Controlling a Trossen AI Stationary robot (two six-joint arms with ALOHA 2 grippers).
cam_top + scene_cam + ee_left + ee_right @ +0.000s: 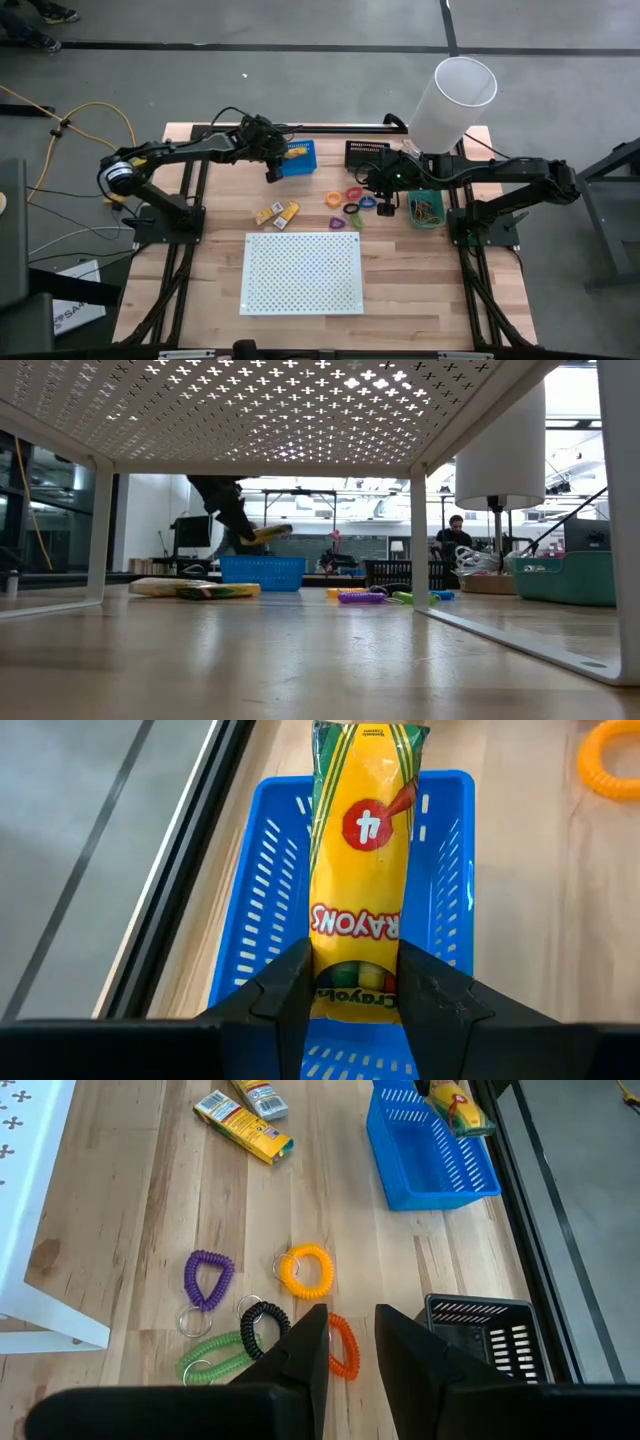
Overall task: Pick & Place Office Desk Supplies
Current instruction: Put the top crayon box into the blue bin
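blue bin (298,158) | black bin (366,154) | green bin (426,208) | white perforated board (302,273)

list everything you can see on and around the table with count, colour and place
crayon packet: one, yellow and green, held over the blue bin
crayon packets: at least two, yellow, lying on the wood between blue bin and white board
coil loops: several, orange, purple, black, green, some with key rings, mid table
blue bin: one, far side of table
black bin: one, far side, right of the blue bin
green bin: one, right side, holds thin bands
white perforated board: one, near centre
white cylinder: one, far right corner
left gripper: shut on crayon packet
right gripper: open, above the loops
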